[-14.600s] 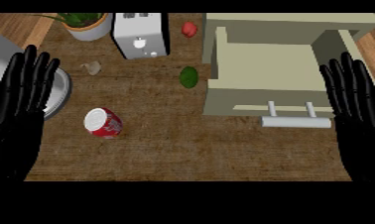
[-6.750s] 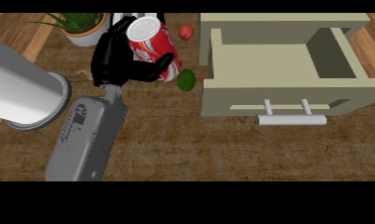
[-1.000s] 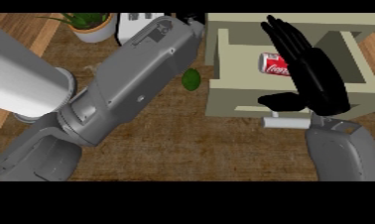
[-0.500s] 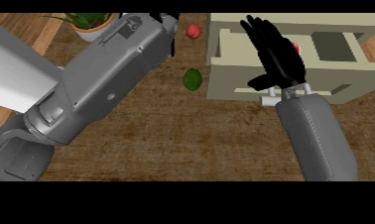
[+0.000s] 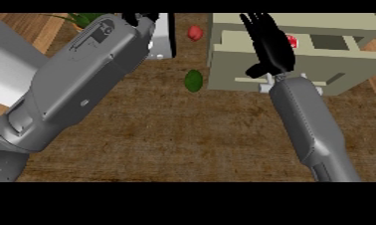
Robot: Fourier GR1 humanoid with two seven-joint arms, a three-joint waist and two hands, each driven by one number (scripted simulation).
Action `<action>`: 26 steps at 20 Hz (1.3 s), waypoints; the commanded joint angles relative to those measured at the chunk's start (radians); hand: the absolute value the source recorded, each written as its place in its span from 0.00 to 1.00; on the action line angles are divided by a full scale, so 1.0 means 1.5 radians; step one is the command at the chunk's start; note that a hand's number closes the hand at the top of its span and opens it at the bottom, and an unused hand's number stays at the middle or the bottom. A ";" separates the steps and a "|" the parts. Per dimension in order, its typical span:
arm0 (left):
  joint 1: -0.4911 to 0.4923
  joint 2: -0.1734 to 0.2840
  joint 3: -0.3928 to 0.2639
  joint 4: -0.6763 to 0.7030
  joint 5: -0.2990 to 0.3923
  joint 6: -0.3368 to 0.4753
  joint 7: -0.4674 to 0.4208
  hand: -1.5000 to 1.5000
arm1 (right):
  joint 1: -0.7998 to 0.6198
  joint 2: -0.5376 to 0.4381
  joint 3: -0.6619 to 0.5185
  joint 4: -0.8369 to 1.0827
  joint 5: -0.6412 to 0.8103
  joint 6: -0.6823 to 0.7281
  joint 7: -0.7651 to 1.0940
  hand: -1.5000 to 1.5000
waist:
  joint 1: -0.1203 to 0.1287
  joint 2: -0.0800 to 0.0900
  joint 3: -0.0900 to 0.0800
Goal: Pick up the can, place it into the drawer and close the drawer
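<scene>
The red can (image 5: 292, 41) lies inside the beige drawer (image 5: 345, 64) at the upper right, mostly hidden behind my right hand (image 5: 269, 50). That hand is open, its straight fingers pointing up over the drawer's front edge, its palm just above the white handle (image 5: 266, 85). The right forearm comes up from the lower right. My left forearm fills the left side. Only a black bit of the left hand (image 5: 140, 18) shows at the top edge, near the white toaster (image 5: 163, 45) and away from the can.
A green fruit (image 5: 193, 80) lies on the wooden counter just left of the drawer's front. A red fruit (image 5: 195, 32) sits between the toaster and the cabinet. A potted plant (image 5: 82, 18) stands at the top left.
My right hand has hardly moved and stays over the drawer, still covering most of the can. The drawer's open part looks shorter. The left arm has drawn back to the left.
</scene>
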 commanded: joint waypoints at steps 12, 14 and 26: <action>0.045 0.043 0.004 -0.102 -0.039 0.025 0.046 0.00 | -0.178 -0.024 -0.088 0.291 0.009 -0.181 -0.017 0.00 | 0.019 0.020 0.011; 0.047 0.080 0.018 -0.103 -0.036 -0.004 0.061 0.00 | -0.185 -0.035 -0.099 0.320 0.008 -0.203 -0.018 0.00 | 0.021 0.023 0.011; 0.072 0.093 0.015 -0.183 -0.053 0.012 0.090 0.00 | -0.293 -0.074 -0.117 0.406 0.025 -0.212 0.025 0.00 | 0.050 0.028 0.011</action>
